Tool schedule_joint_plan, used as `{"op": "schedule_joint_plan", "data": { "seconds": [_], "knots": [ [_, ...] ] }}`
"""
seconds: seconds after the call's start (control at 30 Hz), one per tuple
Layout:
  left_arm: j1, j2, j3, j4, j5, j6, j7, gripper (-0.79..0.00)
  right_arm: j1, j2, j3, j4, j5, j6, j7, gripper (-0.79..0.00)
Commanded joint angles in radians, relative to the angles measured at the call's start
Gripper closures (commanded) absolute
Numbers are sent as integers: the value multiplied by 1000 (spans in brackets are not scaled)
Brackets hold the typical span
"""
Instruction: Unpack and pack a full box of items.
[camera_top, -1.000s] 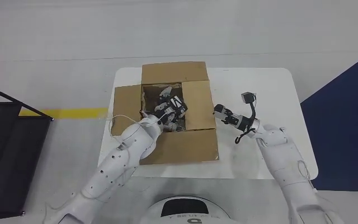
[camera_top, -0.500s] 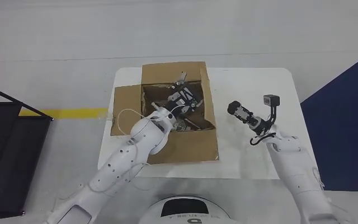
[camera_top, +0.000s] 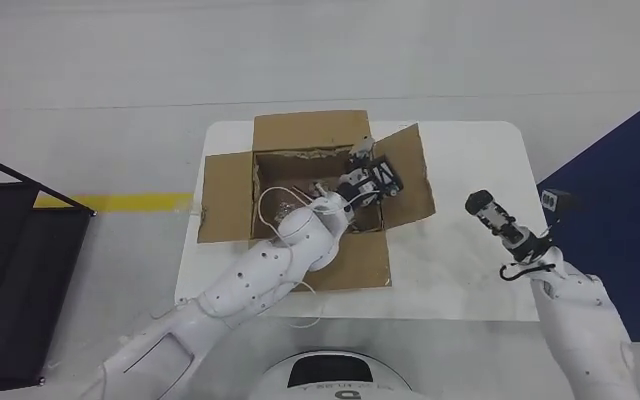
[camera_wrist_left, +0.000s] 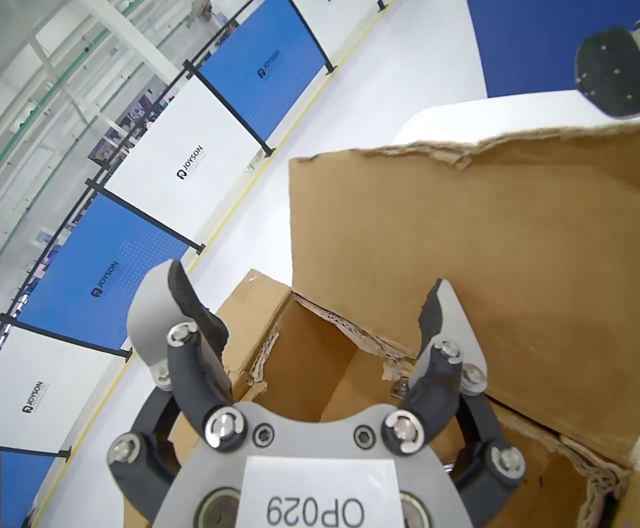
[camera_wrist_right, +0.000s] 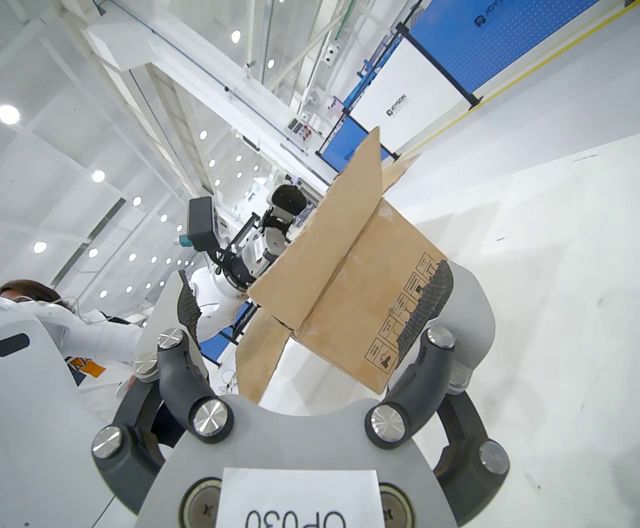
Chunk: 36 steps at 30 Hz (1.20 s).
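A brown cardboard box (camera_top: 300, 262) stands on the white table (camera_top: 460, 270) with its flaps spread. Its right flap (camera_top: 410, 178) stands tilted up and outward. My left gripper (camera_top: 372, 178) is over the box's right side, against the inner face of that flap (camera_wrist_left: 500, 260). The left gripper (camera_wrist_left: 307, 305) is open with nothing between its fingers, and bare cardboard walls show below it. My right gripper (camera_top: 482, 204) hangs open above the table to the right of the box, apart from it. From the right gripper (camera_wrist_right: 312, 295), the box (camera_wrist_right: 350, 310) is seen from outside. The left arm hides part of what is in the box.
Bare table surface lies to the right of the box and along the front edge (camera_top: 450, 312). The left flap (camera_top: 226, 196) and far flap (camera_top: 310, 128) lie flat outward. A black frame (camera_top: 20, 250) stands on the floor at the left.
My left gripper has moved right across the box, and the right flap, which lay flat, has been raised to tilt outward. My right gripper has drawn back to the right, away from the box.
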Motion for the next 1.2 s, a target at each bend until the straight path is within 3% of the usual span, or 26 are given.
{"op": "schedule_joint_plan", "data": {
  "seconds": [0.0,0.13,0.23,0.37,0.5,0.6,0.7,0.87,1.03,1.17],
  "knots": [
    [-7,-5,-12,-1,-19,4,9,-785,36,5,-35,6,-24,0,0,-785],
    [13,3,-93,-81,-57,33,35,-785,94,14,-37,8,-51,0,-3,-785],
    [76,28,-189,-177,-55,29,48,-785,95,15,15,-50,-90,0,-50,-785],
    [220,72,-367,-327,-62,6,69,-785,57,6,52,-209,-214,0,-127,-785],
    [377,106,-559,-445,-114,-18,104,-785,85,-4,-43,-299,-355,11,-107,-785],
    [474,122,-687,-494,-166,-36,134,-785,170,-14,-150,-286,-429,119,-74,-785],
    [535,135,-793,-512,-191,-62,157,-785,252,-21,-229,-241,-488,252,-28,-785],
    [575,146,-937,-500,-250,-69,176,-785,340,-32,-325,-179,-586,443,20,-785],
    [599,151,-1013,-461,-312,-91,176,-785,365,-40,-365,-187,-598,462,-13,-785],
    [605,152,-999,-403,-324,-141,165,-785,351,-37,-336,-240,-651,448,-109,-785]
  ]
}}
